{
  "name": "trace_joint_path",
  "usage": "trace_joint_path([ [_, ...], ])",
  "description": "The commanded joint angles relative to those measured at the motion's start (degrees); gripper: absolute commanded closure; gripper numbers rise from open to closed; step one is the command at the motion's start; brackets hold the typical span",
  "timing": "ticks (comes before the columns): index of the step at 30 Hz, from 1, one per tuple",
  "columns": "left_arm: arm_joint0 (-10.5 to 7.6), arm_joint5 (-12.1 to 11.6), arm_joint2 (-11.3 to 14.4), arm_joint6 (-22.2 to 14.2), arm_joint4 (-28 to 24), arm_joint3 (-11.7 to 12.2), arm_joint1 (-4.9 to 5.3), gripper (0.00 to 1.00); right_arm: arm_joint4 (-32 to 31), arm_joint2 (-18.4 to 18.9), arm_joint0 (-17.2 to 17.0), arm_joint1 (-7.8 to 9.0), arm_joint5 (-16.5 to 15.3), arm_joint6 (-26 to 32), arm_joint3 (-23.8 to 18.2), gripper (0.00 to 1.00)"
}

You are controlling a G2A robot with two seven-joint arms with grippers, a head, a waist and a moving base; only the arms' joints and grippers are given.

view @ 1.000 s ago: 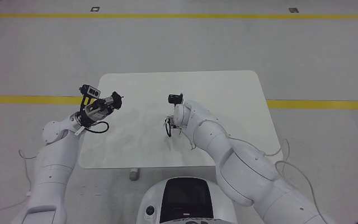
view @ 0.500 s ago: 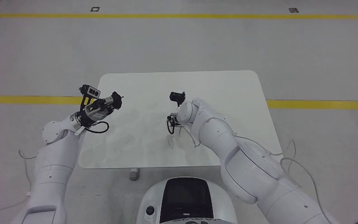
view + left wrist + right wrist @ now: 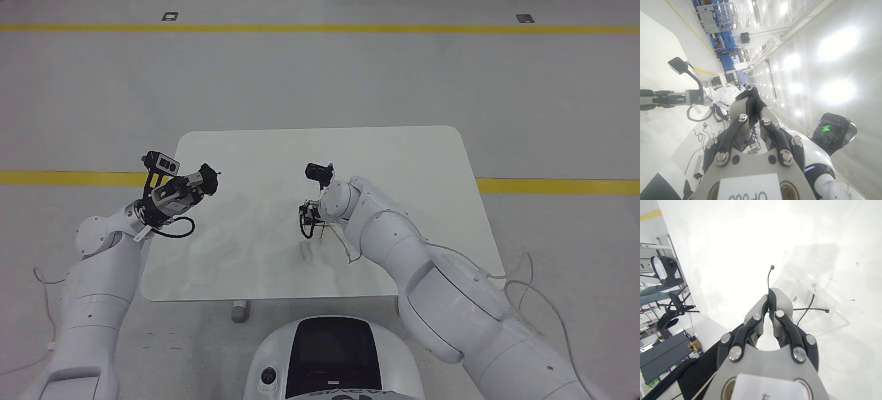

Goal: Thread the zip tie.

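Black zip tie sits clamped in right gripper, head end protruding over table, probably keeping its slot reachable for threading. Left gripper, fingers together, hovers beside table's left edge.

The worktop is white, smooth and a bit shiny. The zip tie is thin black plastic. The right end effector has matt grey fingers, bumpy black pads and shiny metal pins.
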Motion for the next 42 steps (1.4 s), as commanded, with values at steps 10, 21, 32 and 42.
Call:
trace_joint_path([
  [10,0.00,0.0,0.0,0.0,0.0,0.0,0.00,1.00,2.1,2.8,-1.3,2.70,-4.3,-1.6,-3.0,1.00],
  [21,0.00,0.0,0.0,0.0,0.0,0.0,0.00,1.00,5.9,6.9,-4.0,5.93,-13.3,-3.5,-8.6,1.00],
  [32,0.00,0.0,0.0,0.0,0.0,0.0,0.00,1.00,6.5,8.0,-5.0,6.50,-15.5,-8.2,-11.6,1.00],
  [42,0.00,0.0,0.0,0.0,0.0,0.0,0.00,1.00,-4.1,11.1,-15.6,11.22,-20.1,-28.9,-29.7,1.00],
])
